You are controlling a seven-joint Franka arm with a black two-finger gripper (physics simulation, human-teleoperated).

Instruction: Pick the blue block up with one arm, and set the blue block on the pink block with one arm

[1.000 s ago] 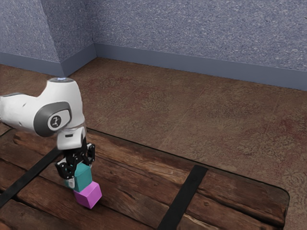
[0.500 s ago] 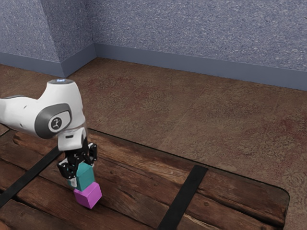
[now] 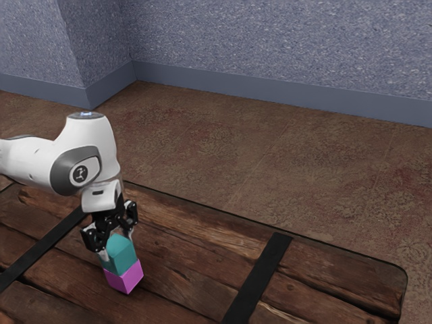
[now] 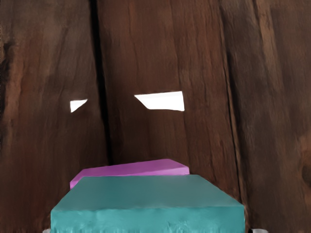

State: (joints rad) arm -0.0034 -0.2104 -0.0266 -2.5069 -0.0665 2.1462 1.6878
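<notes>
While the small magenta-pink cube block (image 3: 127,277) is sitting on the dark wooden plank table (image 3: 324,277), the teal-blue cube block (image 3: 122,256) is resting directly on top of it, and the black two-finger gripper (image 3: 115,241) has let go of the teal-blue block and is open just above it.

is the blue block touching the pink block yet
Touching. In the exterior view the blue block sits flush on top of the pink block, with no gap showing between them.
</notes>
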